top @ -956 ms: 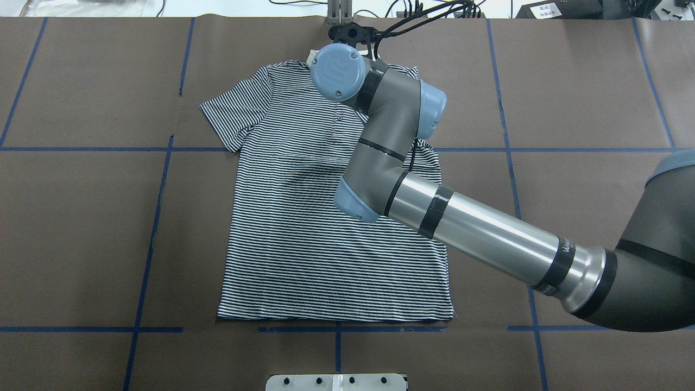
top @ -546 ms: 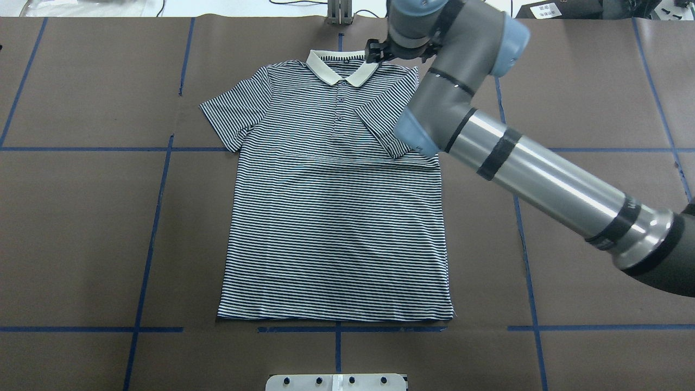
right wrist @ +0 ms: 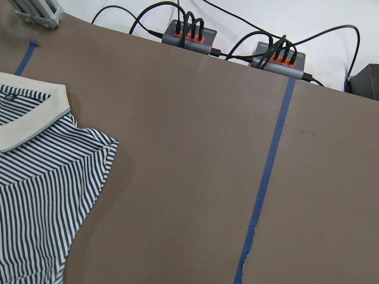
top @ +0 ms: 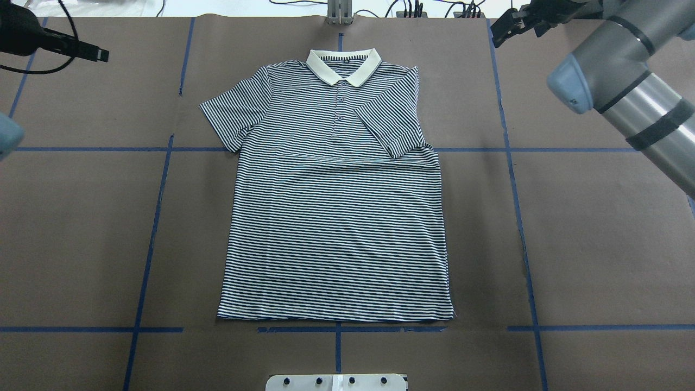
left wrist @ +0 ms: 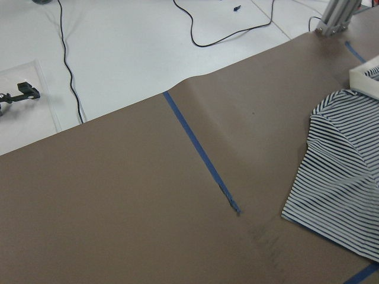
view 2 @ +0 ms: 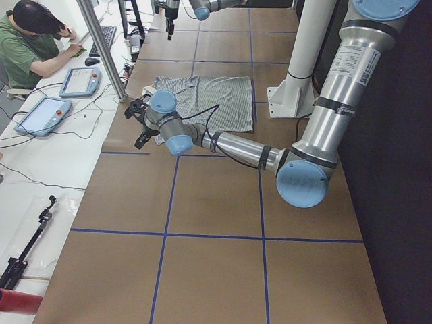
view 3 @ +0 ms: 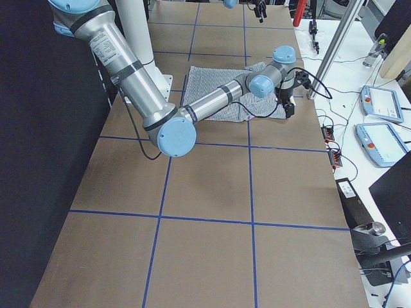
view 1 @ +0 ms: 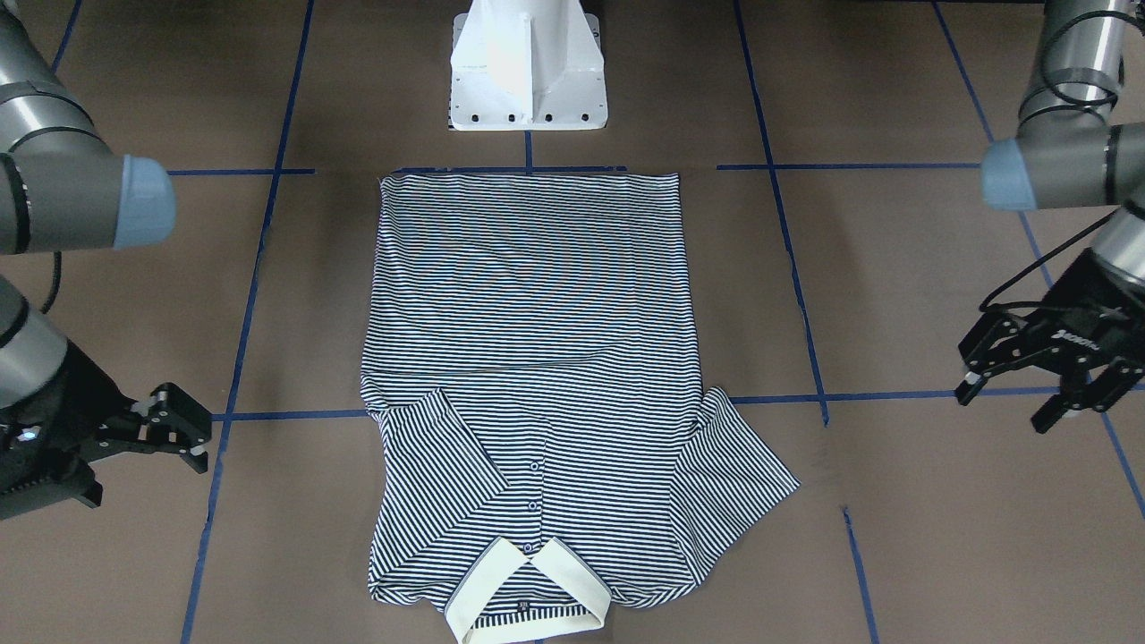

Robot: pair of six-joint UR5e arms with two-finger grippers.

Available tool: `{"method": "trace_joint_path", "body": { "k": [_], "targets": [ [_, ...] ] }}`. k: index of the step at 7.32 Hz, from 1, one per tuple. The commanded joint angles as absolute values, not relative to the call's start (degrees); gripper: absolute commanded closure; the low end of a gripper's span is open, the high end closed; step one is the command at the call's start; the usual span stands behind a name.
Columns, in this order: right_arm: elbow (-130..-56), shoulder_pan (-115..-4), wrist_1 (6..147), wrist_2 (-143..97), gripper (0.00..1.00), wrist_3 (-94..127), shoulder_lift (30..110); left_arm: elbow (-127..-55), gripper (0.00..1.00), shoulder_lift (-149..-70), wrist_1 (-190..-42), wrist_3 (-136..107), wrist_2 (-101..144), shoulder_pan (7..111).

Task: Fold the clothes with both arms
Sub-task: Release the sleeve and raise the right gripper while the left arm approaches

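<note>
The navy-and-white striped polo shirt (top: 336, 228) lies flat in the middle of the brown table (top: 597, 244), with one sleeve folded in. The black left gripper (view 1: 1006, 402) and black right gripper (view 1: 199, 436) hang wide open and empty, well off it. Best next step, I think: pinch the spread sleeve (top: 228, 117) by its edge and lay it across smoothly.

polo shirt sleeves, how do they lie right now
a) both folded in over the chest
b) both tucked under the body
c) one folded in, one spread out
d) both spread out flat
c: the folded sleeve, on the robot's right, lies over the chest of the polo shirt, while the spread sleeve lies flat out on the table.
</note>
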State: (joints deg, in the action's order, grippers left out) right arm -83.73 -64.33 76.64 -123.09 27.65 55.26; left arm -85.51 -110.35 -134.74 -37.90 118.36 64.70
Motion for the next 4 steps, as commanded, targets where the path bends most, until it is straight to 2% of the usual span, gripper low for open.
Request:
{"method": "trace_joint_path", "body": {
  "k": [1,4],
  "targets": [
    [-85.0,-65.2,76.6,-124.5,0.00,26.3,56.9,-81.6,0.31,-114.5,-135.2,-52.9,105.9,56.3],
    [-84.9,-65.1,76.6,-123.9,0.00,26.5,57.0,-68.7,0.31,-122.4,-137.7,-56.5,96.9,49.5]
  ]
}}
